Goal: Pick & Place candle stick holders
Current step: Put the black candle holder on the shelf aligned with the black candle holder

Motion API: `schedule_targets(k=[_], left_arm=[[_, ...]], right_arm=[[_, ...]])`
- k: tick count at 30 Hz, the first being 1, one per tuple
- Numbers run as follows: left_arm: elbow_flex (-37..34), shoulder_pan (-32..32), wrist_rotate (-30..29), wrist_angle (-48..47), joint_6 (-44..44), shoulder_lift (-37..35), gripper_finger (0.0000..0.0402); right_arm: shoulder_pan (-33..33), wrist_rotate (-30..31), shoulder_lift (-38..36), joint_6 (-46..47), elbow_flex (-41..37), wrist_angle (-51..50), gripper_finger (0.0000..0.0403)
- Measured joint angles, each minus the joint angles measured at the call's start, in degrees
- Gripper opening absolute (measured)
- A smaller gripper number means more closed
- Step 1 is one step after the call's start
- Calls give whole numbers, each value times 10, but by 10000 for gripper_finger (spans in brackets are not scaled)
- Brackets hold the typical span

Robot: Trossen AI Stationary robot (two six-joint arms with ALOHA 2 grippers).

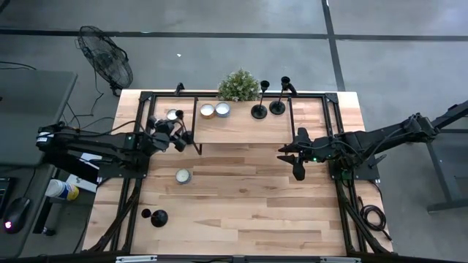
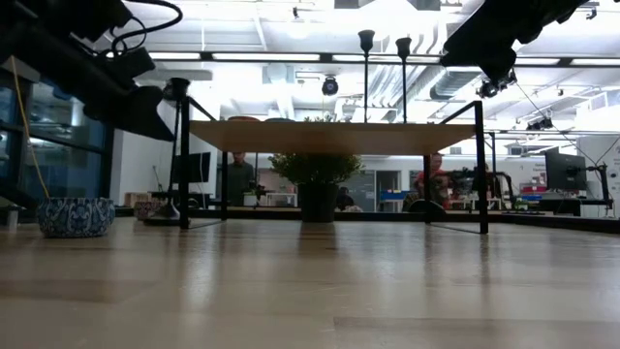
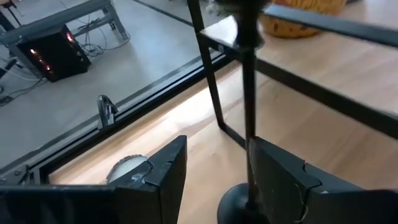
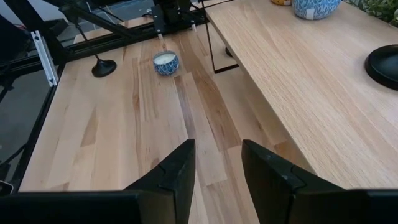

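Note:
Four matte-black candle stick holders show. Two stand on their round bases on the raised wooden shelf (image 1: 241, 124), at its right part (image 1: 259, 111) (image 1: 277, 107). One stands at the table's near left (image 1: 158, 218), also in the right wrist view (image 4: 103, 66). One stands on the table by the shelf's left leg (image 1: 180, 115); its thin stem (image 3: 249, 93) rises between the open fingers of my left gripper (image 3: 217, 180), close to one finger. I cannot tell whether it touches. My right gripper (image 1: 296, 166) is open and empty above the table's right middle (image 4: 217, 168).
A potted plant (image 1: 238, 85) stands on the table behind the shelf, and two candle tins (image 1: 208, 110) (image 1: 223, 109) sit on the shelf. One tin (image 1: 173, 115) sits beside my left gripper, and another (image 1: 183, 175) sits on the table's left middle. The shelf's black legs (image 3: 211, 93) stand near my left gripper.

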Motion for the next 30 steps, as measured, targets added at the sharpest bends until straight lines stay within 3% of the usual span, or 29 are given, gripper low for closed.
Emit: schedule_targets(k=[19,30], left_arm=[[0,0,-30,89,-16,5,169],[0,0,-34,125,-31,50,168]], right_arm=[[0,18,0,-3,0,0,124],[0,17,0,-2,0,-6,124]])
